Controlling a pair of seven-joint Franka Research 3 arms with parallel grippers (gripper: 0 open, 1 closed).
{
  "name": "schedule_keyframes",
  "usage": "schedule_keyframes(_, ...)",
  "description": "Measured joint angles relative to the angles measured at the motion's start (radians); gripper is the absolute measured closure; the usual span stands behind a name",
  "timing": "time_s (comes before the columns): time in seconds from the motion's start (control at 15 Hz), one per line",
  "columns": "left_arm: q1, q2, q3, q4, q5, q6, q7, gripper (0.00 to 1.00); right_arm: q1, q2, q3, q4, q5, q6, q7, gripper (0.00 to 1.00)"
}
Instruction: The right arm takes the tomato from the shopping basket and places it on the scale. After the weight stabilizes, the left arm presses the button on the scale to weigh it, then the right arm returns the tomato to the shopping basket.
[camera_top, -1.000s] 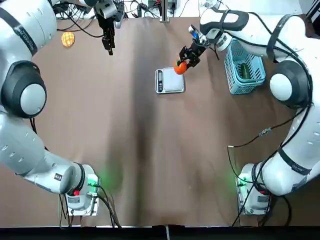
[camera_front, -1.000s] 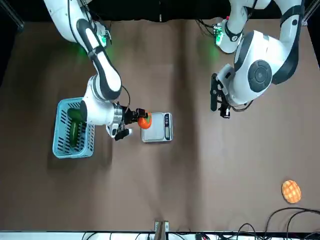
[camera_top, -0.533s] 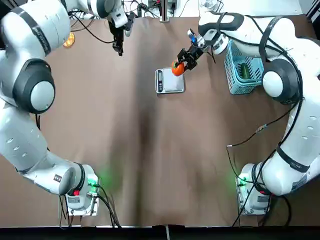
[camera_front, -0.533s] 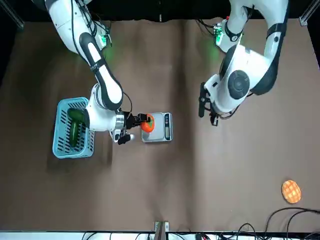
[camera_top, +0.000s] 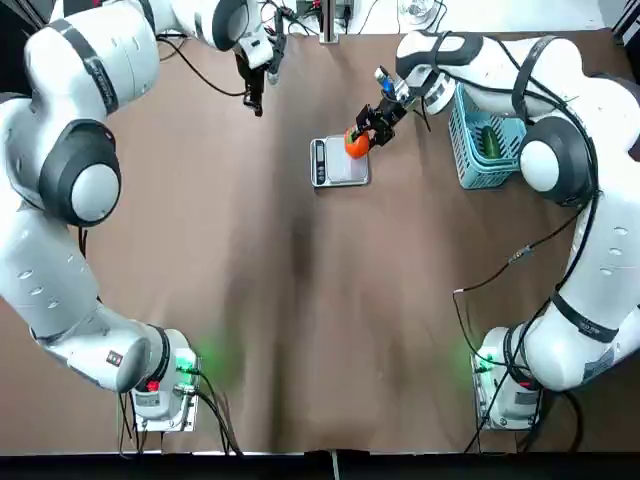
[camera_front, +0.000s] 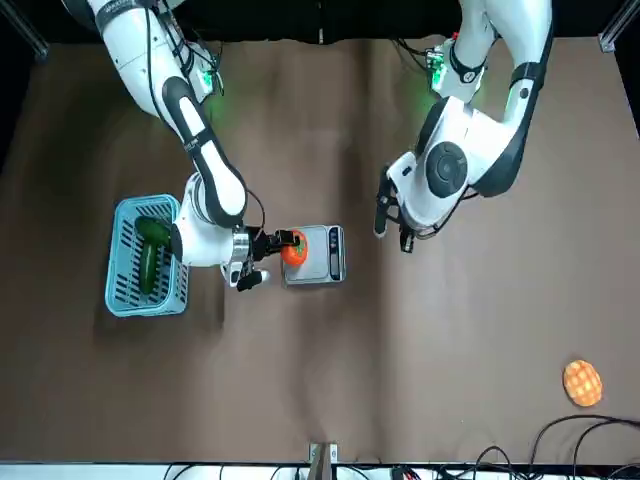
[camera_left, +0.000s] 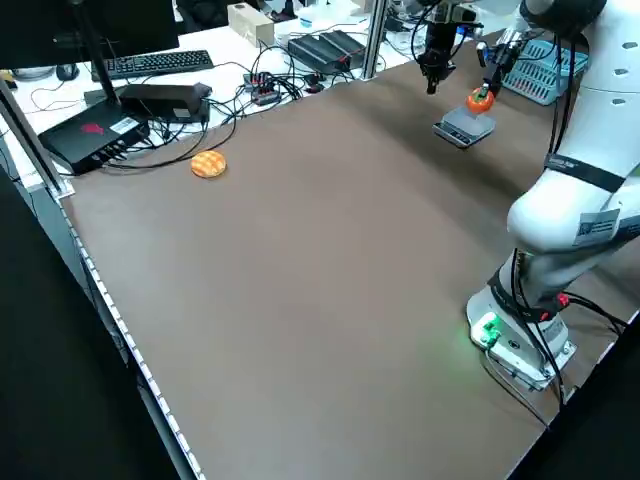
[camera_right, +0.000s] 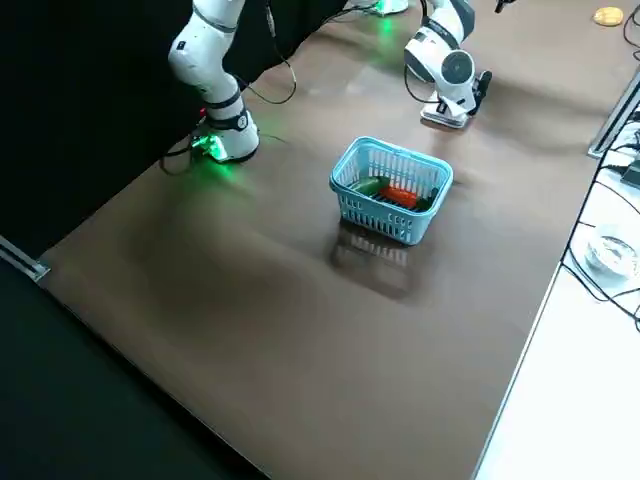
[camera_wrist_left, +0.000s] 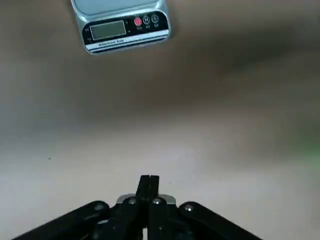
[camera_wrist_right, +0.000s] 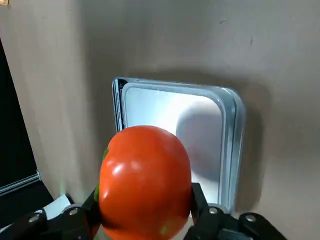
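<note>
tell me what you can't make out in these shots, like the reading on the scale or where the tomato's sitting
- Reading on the scale: the left wrist view shows its display, but no digits can be made out.
- Contact between tomato and scale: in the right wrist view the tomato itself hides its underside.
- Right gripper: its inner finger surfaces are behind the tomato in that view.
- Far end of the cucumber in the basket: covered by other vegetables, right side view.

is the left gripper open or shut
Shut: in the left wrist view, the left gripper's two jaws meet at their tips, nothing between them.
</note>
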Motion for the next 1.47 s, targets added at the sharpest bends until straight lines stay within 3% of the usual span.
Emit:
schedule_keyframes(0.4,-0.118,0.071,-0.002,0.001,0.000,0.063,-0.141,0.99,0.001,0.009,0.001,0.000,0.000,-0.001,-0.001,0.30)
schedule_keyframes(0.87,-0.133,0.142,-0.003,0.007,0.000,0.168,-0.175,0.99,-0.001,0.010,-0.002,0.000,0.001,-0.002,-0.002,0.22)
schedule_keyframes(1.07,-0.140,0.150,-0.003,0.009,0.000,0.172,-0.182,0.99,-0.003,0.010,-0.004,0.000,0.001,-0.002,-0.002,0.18)
schedule_keyframes(1.2,-0.140,0.150,-0.003,0.011,0.000,0.172,-0.182,0.99,-0.005,0.010,-0.009,0.000,0.001,-0.002,-0.009,0.02)
schedule_keyframes(1.47,-0.140,0.150,-0.003,0.015,0.000,0.175,-0.182,0.99,-0.018,0.010,-0.014,0.000,0.001,-0.002,-0.017,0.00)
